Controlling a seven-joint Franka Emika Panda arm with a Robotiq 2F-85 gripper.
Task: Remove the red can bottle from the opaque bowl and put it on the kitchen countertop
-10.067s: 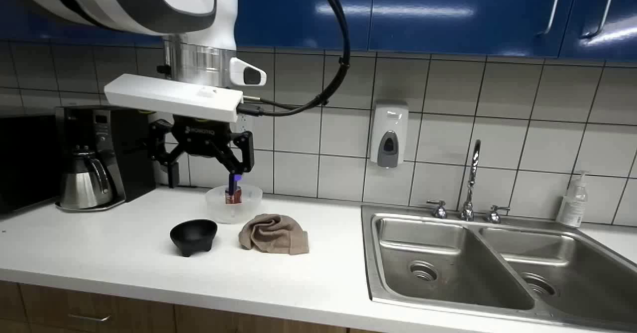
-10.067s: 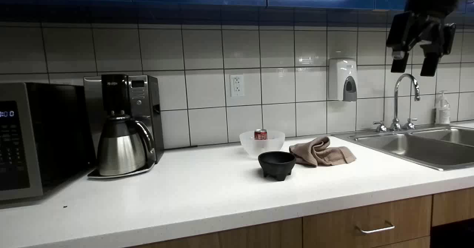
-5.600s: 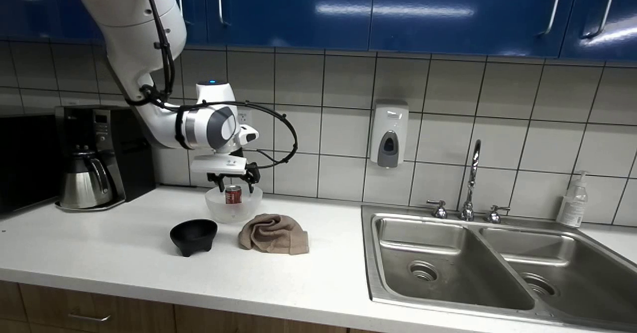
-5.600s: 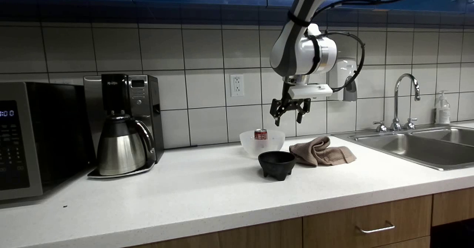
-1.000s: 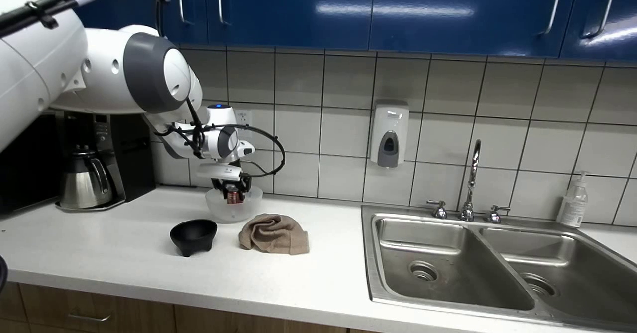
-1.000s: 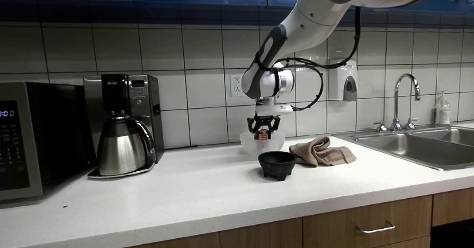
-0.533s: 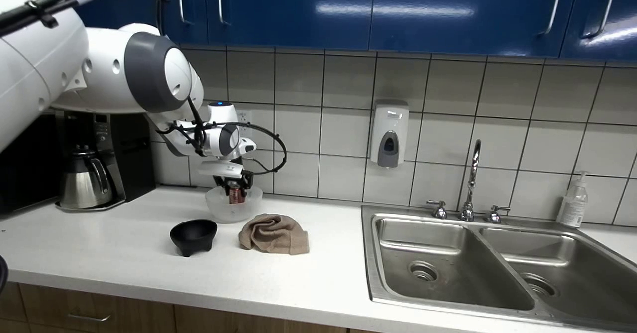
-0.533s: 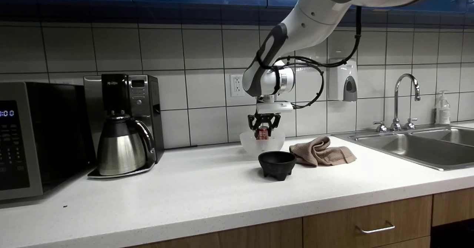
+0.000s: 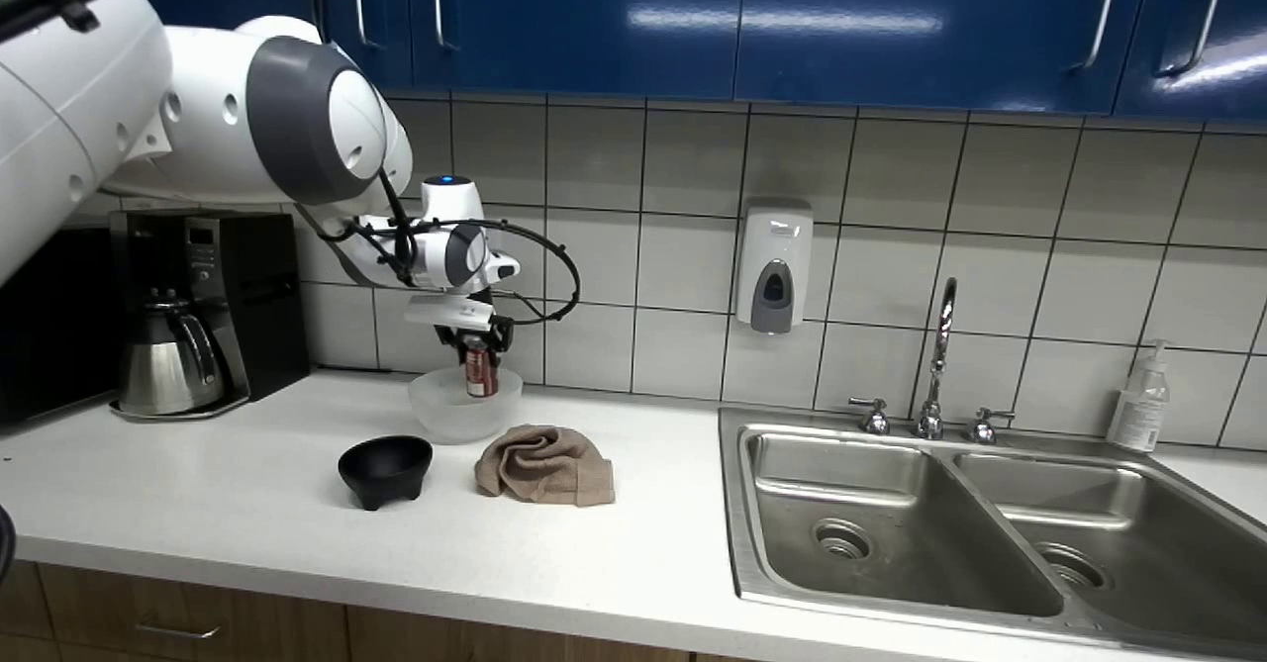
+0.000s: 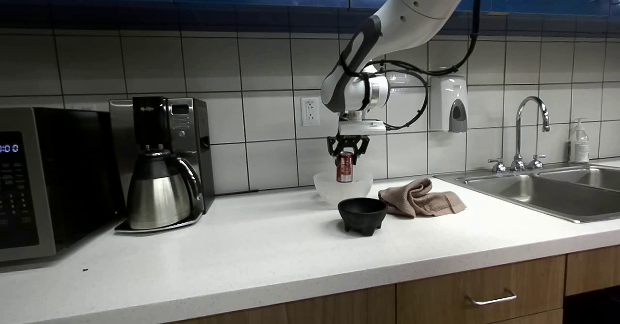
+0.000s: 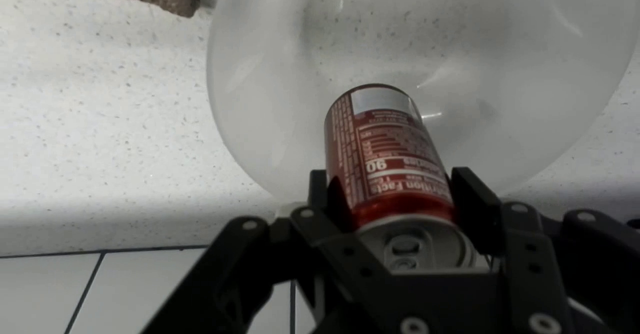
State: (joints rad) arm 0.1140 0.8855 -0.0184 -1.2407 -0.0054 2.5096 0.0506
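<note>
The red can (image 9: 482,379) hangs nearly upright, with its silver top up between my fingers. My gripper (image 11: 389,174) is shut on it, one black finger pressed to each side near the top. In both exterior views the can's lower end overlaps the rim of the frosted, opaque bowl (image 10: 329,192); whether it is fully above the rim I cannot tell. Seen from the wrist, the can (image 11: 390,144) is over the bowl (image 11: 257,109), whose inside shows nothing else. The bowl stands on the white kitchen countertop (image 10: 232,261) near the tiled wall.
A black footed bowl (image 10: 362,217) and a crumpled brown cloth (image 9: 546,469) lie close in front of the frosted bowl. A coffee maker (image 10: 164,169) and a microwave (image 10: 43,183) stand at one side, a double sink (image 9: 891,504) at the other. Blue cabinets (image 9: 594,19) hang above.
After coming down to the bowl and taking hold of the can, my gripper has risen over the last second. The can has come up with it; the bowl has stayed put.
</note>
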